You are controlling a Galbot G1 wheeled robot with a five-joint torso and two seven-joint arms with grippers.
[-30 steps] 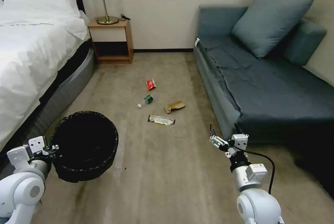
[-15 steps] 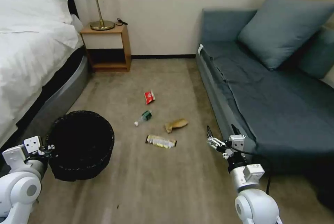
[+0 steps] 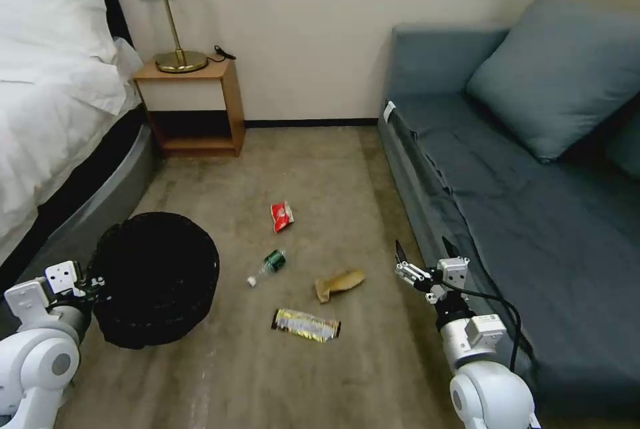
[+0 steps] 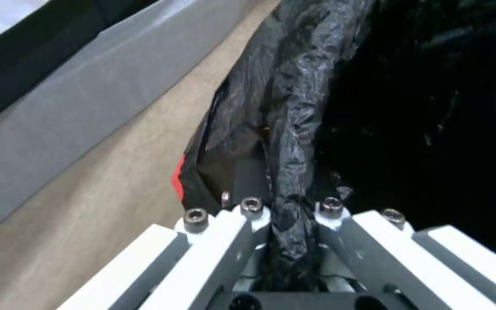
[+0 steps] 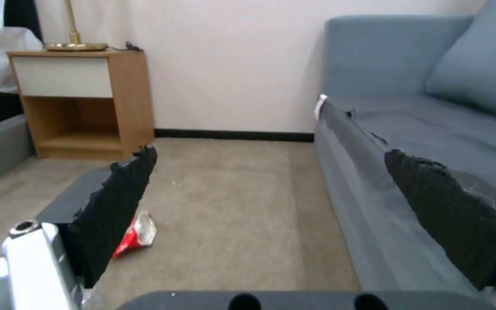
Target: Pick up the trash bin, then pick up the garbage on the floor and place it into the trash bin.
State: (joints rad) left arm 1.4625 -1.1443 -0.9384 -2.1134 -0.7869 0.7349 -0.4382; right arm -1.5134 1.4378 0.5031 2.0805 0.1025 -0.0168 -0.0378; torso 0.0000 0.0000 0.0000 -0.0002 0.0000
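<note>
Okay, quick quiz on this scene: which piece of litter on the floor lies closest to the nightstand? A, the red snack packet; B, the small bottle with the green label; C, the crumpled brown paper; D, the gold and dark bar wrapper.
A: in the head view the red snack packet lies farthest up the carpet toward the nightstand, with the bottle, brown paper and bar wrapper all lying nearer the robot.
</note>
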